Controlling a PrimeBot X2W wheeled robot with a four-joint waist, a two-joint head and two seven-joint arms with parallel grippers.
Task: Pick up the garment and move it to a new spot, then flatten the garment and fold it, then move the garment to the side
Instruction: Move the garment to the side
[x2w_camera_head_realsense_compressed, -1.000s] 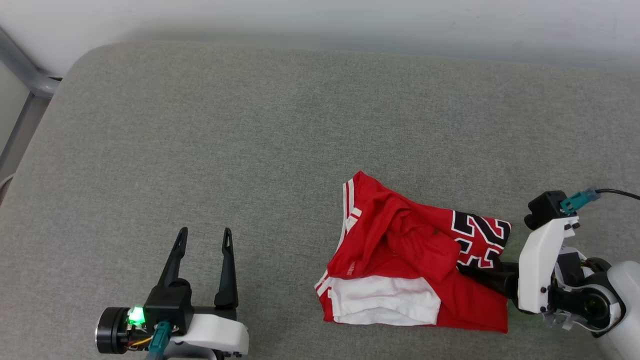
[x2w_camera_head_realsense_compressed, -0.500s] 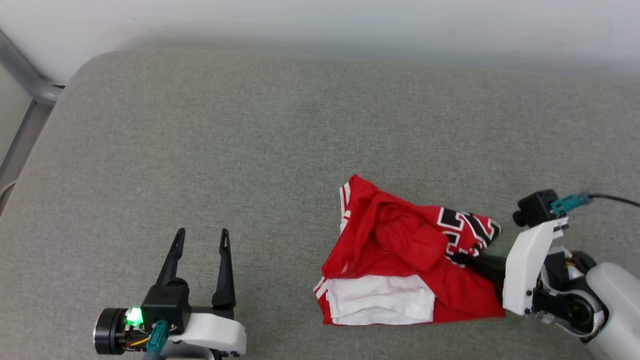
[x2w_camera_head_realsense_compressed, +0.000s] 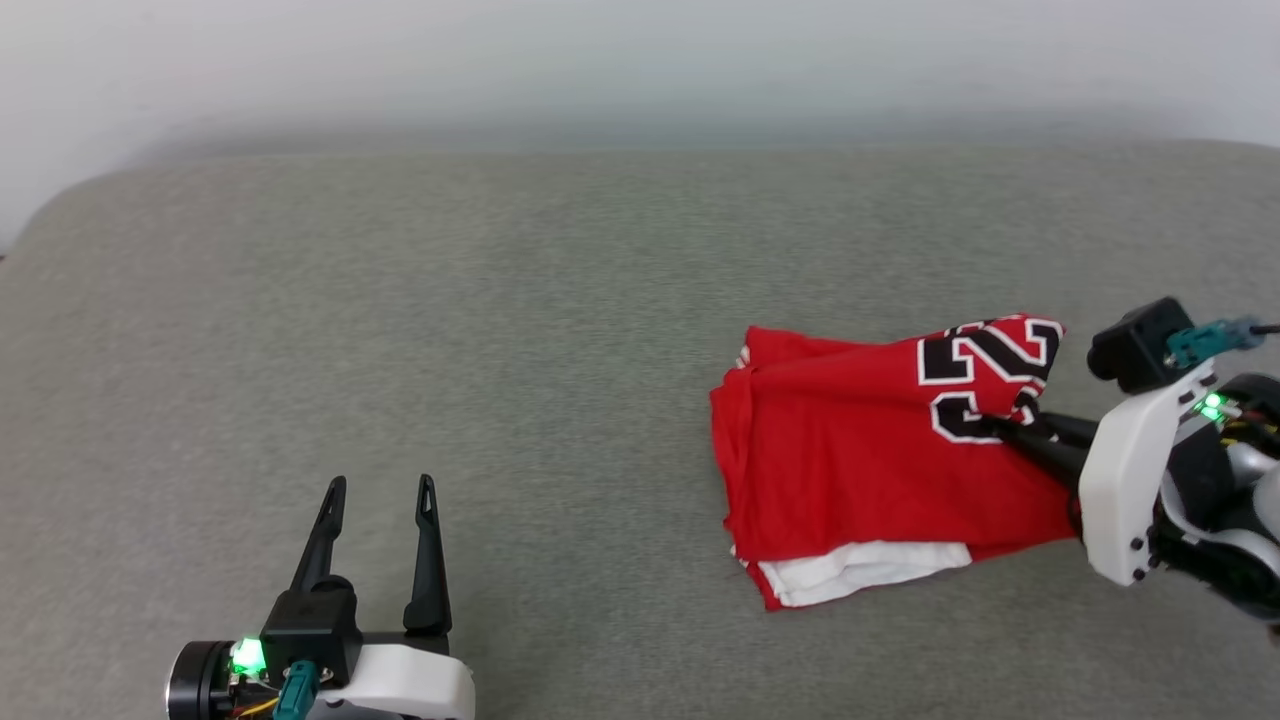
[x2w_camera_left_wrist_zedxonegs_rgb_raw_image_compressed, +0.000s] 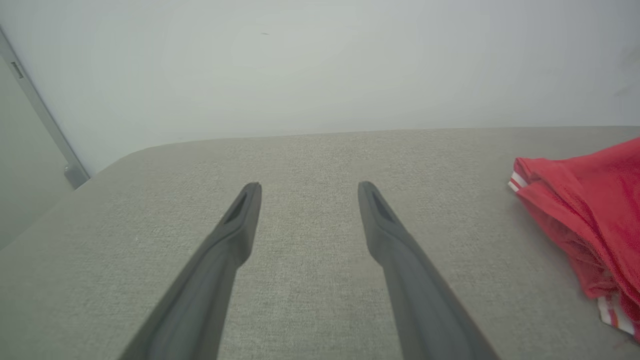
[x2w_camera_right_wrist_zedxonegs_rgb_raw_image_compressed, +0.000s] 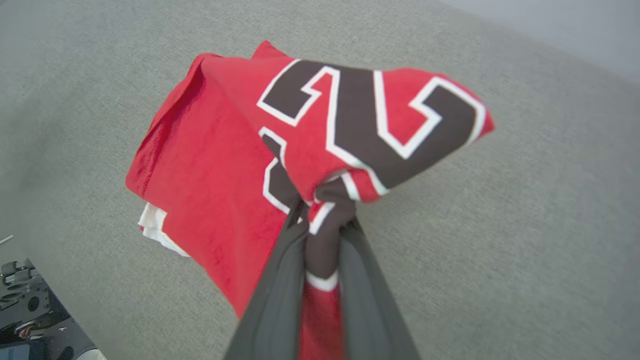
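Note:
The garment (x2w_camera_head_realsense_compressed: 860, 470) is a bright red shirt with black-and-white numerals and a white sleeve peeking out at its lower edge. It lies bunched at the right of the grey cushioned surface (x2w_camera_head_realsense_compressed: 500, 330). My right gripper (x2w_camera_head_realsense_compressed: 1000, 428) is shut on the numbered part of the garment (x2w_camera_right_wrist_zedxonegs_rgb_raw_image_compressed: 320, 145), pinching a fold between its fingers and lifting that side off the surface. My left gripper (x2w_camera_head_realsense_compressed: 378, 488) hovers open at the lower left, well apart from the garment (x2w_camera_left_wrist_zedxonegs_rgb_raw_image_compressed: 590, 215), nothing between its fingers (x2w_camera_left_wrist_zedxonegs_rgb_raw_image_compressed: 240, 220).
A pale wall (x2w_camera_head_realsense_compressed: 640, 60) runs behind the surface's far edge. A grey metal frame (x2w_camera_left_wrist_zedxonegs_rgb_raw_image_compressed: 45, 125) stands beyond the surface's left corner in the left wrist view.
My right gripper shut on the numbered part of the garment and raised it, dragging the cloth out flatter. The head camera shifted, so the whole scene slid. My left gripper stayed open.

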